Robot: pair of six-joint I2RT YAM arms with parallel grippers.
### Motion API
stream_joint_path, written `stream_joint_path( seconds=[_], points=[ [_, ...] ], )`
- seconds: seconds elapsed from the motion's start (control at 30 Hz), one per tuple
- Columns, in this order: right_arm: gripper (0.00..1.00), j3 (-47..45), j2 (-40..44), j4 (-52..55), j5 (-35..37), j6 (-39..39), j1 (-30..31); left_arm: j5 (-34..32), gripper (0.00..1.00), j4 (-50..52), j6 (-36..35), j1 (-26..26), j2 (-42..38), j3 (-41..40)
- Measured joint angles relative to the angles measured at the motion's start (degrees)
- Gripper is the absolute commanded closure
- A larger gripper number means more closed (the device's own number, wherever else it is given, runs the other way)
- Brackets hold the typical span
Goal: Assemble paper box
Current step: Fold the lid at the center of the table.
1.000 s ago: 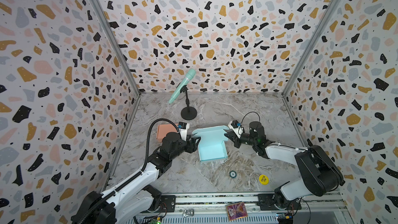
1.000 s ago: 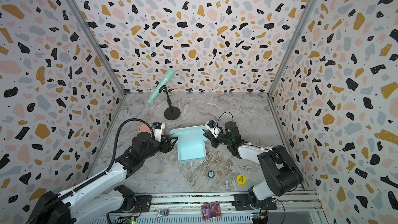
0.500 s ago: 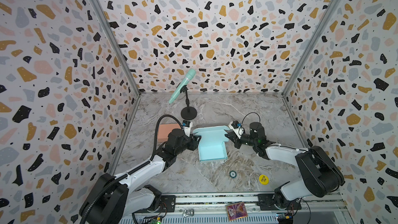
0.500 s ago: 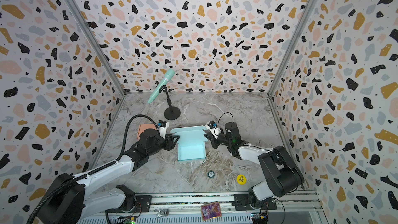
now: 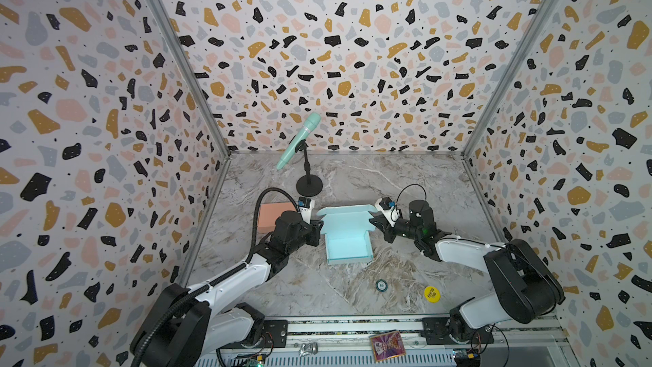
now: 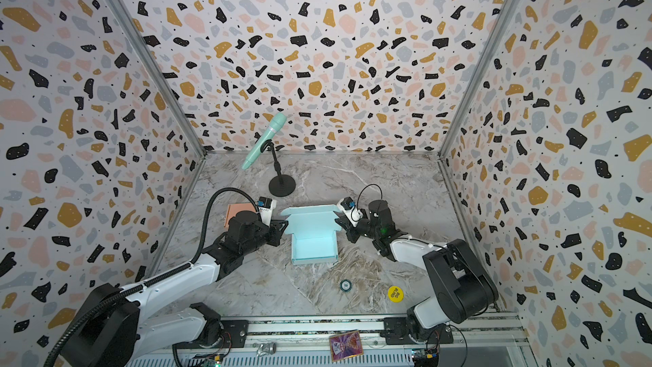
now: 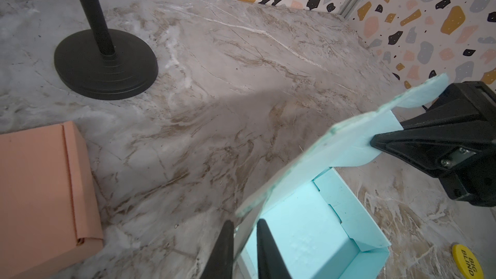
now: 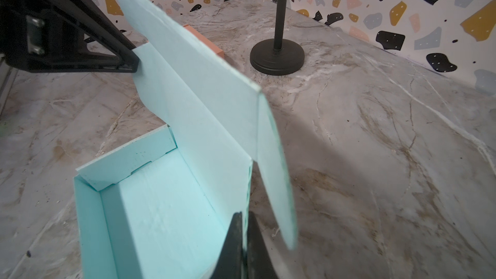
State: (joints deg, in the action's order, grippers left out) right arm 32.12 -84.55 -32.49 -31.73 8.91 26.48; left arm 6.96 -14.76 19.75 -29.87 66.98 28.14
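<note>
Box point(image 5: 347, 238) — lid seemingly between hands

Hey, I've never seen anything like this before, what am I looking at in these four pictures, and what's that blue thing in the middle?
These are two robot arms bolted at the near edge of a marble table, each ending in a two-fingered gripper. Two pictures look down from overhead, side by side. The other two come from small cameras on each arm's wrist.

The blue thing is a half-folded paper box, its lid standing up. The left gripper is nearly closed on the lid's edge at one side; the right gripper is pinched shut on the other side.

Also on the table: a closed pink box, a green microphone on a black stand, a small poker chip and a yellow disc.
</note>
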Motion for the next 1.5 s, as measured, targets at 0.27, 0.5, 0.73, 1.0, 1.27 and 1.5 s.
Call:
stream_joint_path(
  seconds=[0.27, 0.5, 0.73, 1.0, 1.27, 1.5],
  points=[
    [0.85, 1.0, 0.4, 2.9, 3.3, 0.6, 2.8, -0.4, 0.95, 0.9, -0.9, -0.6, -0.7, 0.0],
    [0.85, 3.7, 0.6, 6.5, 7.6, -0.4, 5.7, -2.9, 0.95, 2.1, -0.9, -2.9, -0.7, 1.0],
    [0.79, 7.6, 0.4, 11.5, 13.2, -3.5, 8.2, -5.6, 0.96, 2.7, -0.9, -3.4, -0.7, 1.0],
    [0.72, 8.5, 0.2, 14.1, 16.8, -4.2, 8.7, -5.9, 0.97, 3.3, -1.2, -3.7, -0.6, 1.5],
    [0.72, 8.4, 0.5, 15.0, 17.6, -5.0, 8.0, -6.0, 0.97, 4.0, -2.3, -4.0, -0.3, 1.9],
    [0.80, 7.6, 2.2, 15.0, 15.8, -5.3, 6.2, -6.1, 0.97, 4.0, -2.6, -4.0, -0.3, 1.9]
  ],
)
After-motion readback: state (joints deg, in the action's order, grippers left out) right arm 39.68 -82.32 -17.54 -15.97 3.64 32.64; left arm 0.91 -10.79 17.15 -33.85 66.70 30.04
